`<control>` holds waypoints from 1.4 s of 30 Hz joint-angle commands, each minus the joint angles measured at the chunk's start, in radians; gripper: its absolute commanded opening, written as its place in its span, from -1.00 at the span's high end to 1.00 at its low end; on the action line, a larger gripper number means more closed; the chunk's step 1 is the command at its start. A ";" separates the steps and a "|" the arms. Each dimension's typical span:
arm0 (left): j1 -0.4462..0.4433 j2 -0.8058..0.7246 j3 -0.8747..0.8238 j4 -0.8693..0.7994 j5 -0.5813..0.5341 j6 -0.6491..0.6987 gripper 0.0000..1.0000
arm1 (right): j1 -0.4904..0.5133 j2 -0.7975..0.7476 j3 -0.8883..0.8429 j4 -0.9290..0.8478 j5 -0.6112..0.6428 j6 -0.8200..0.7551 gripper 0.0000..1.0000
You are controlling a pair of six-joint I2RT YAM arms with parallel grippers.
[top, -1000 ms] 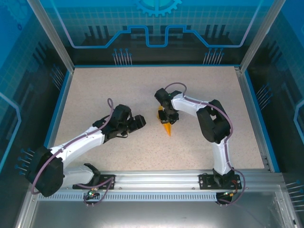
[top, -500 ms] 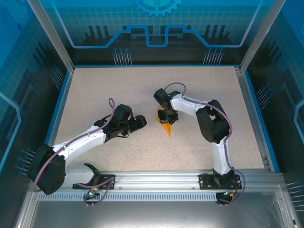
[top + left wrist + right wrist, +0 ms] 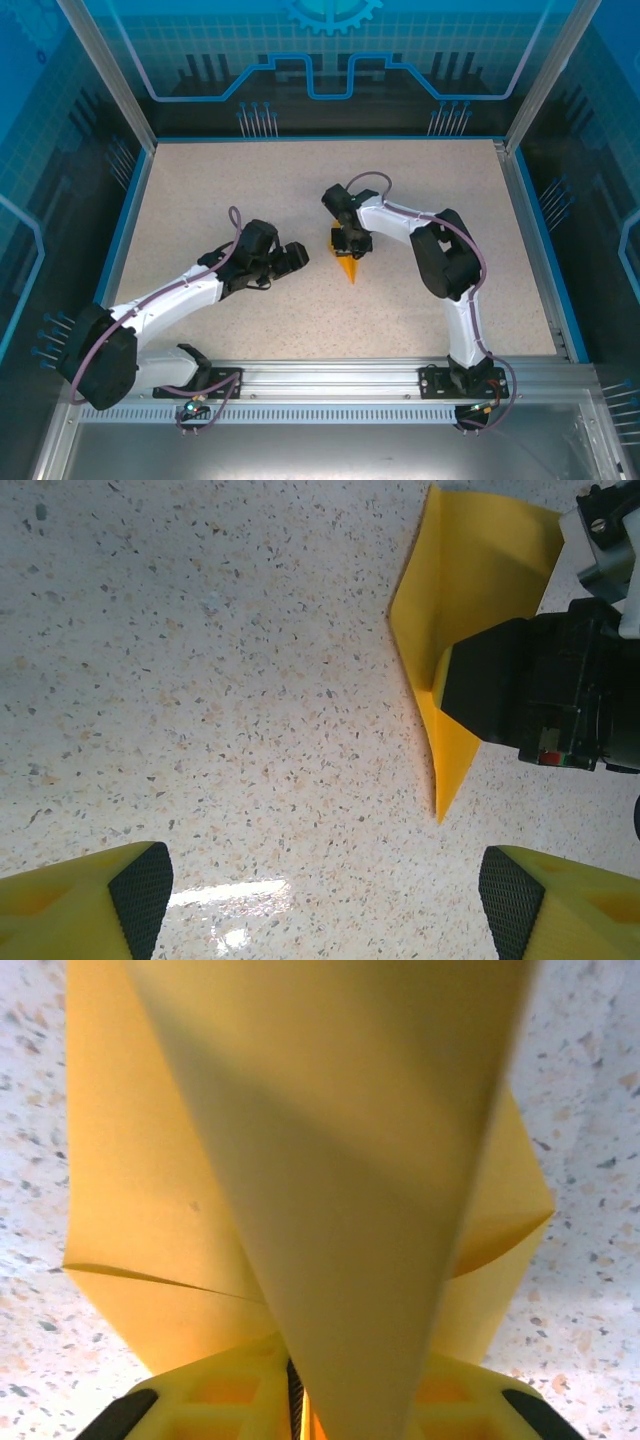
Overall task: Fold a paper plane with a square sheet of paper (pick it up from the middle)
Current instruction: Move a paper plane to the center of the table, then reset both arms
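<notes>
The paper plane [image 3: 347,266] is about in the middle of the worktop [image 3: 250,180], a speckled beige surface with a blue border. It is orange-yellow paper folded into a narrow pointed shape, and its sharp tip points toward the near edge of the worktop. The wider end is on the far side, under the right arm. The right claw [image 3: 292,1400] comes down on the plane from the far side and is closed on it. In the right wrist view the two yellow fingers [image 3: 200,1410] stand tight together at the bottom, and the paper rises out from between them. One folded layer stands up in front of the camera, and other layers spread to both sides over the speckled surface. In the left wrist view a black part of the right arm covers the right side of the plane, while the left flap and the tip lie free on the worktop. The left claw [image 3: 296,256] is just beside the plane, on the side of the left edge, and it faces the paper without touching it. Its jaws stand wide apart and hold nothing. The dark ribbed pads [image 3: 137,892] show at the two lower corners of the left wrist view, with bare worktop between them.
</notes>
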 commanded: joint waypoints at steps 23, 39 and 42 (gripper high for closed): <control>0.011 -0.062 0.024 -0.089 -0.057 0.048 -0.72 | 0.015 -0.331 -0.070 0.002 0.028 -0.014 0.12; 0.024 -0.168 0.055 -0.226 -0.373 0.226 -0.97 | -0.008 -1.136 -0.574 0.186 0.599 -0.193 -0.61; 0.033 -0.170 0.067 -0.278 -0.521 0.304 -0.97 | -0.063 -1.186 -0.643 0.197 0.669 -0.215 -0.99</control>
